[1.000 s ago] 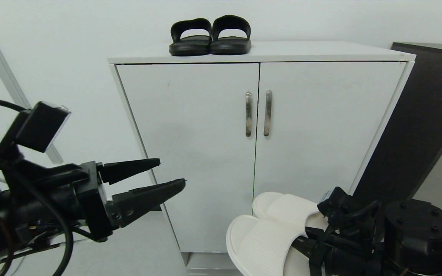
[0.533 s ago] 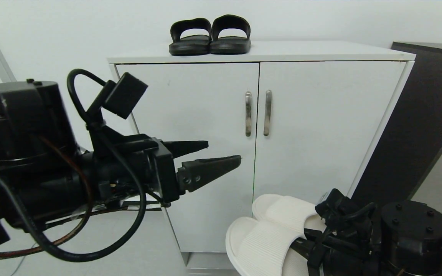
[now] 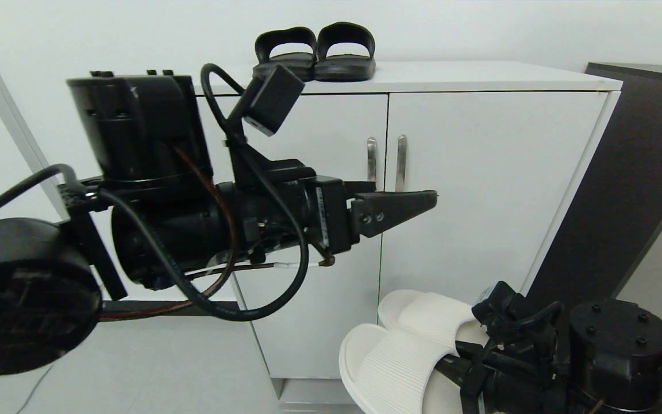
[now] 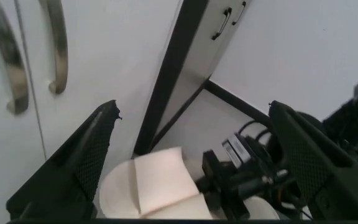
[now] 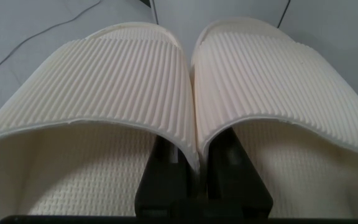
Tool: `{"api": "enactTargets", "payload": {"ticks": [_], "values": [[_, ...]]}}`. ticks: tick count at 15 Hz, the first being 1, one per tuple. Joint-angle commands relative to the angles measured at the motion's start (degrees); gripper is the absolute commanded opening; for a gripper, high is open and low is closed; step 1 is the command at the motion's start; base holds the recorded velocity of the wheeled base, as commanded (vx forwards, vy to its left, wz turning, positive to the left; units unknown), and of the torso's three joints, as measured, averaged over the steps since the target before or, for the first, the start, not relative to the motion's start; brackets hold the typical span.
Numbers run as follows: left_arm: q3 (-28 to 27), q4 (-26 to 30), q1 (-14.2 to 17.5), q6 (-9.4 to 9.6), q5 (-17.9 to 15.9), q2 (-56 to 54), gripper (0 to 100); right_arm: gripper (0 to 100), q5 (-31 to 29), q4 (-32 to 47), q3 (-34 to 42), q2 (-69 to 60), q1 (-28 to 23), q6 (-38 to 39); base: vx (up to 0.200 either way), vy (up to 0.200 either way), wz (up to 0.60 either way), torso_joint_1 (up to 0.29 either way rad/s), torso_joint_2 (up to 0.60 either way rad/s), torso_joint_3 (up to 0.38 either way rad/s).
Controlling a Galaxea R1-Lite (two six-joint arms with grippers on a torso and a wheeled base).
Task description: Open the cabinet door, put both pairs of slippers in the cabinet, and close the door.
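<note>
The white cabinet point(image 3: 480, 190) stands with both doors shut, its two metal handles point(image 3: 387, 161) side by side at the centre. A pair of black slippers point(image 3: 315, 52) rests on its top. My left gripper point(image 3: 405, 198) is open at handle height, just in front of the lower ends of the handles point(image 4: 33, 62), with nothing between its fingers point(image 4: 86, 155). Low at the front right, my right gripper point(image 3: 469, 356) is shut on the pair of white slippers point(image 3: 405, 345), pinching their two inner walls together point(image 5: 194, 180).
A dark tall cabinet point(image 3: 624, 190) stands right beside the white one on its right. A white wall and a slanted grey bar point(image 3: 3, 98) lie to the left. Bare grey floor point(image 3: 181, 368) lies before the cabinet's left half.
My left arm has risen and swung right, from low left to the height of the handles. The right arm with the white slippers has stayed still.
</note>
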Motion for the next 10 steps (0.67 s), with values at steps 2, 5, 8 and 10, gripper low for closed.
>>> {"api": "enactTargets", "payload": {"ticks": [2,5,8,10], "values": [[-5.18,-0.02,0.01,-0.12,-0.03,6.76,100,0,-0.01,-0.05,-0.01,0.01,0.06,0.0,0.0,0.0,0.0,0.0,0.0,0.0],[-8.17,0.15,1.06,-1.44,-3.19,9.13,100,0,-0.01,0.04,-0.01,0.1,0.06,0.0,0.0,0.0,0.0,0.0,0.0,0.0],[-13.09,0.42,2.29,-4.69,-6.62,11.68,100,0,-0.01,0.04,0.07,0.1,0.06,0.0,0.0,0.0,0.0,0.0,0.0,0.0],[-15.73,0.5,2.91,-4.69,-5.74,14.32,100,0,-0.01,0.04,0.07,0.1,0.06,0.0,0.0,0.0,0.0,0.0,0.0,0.0]]}}
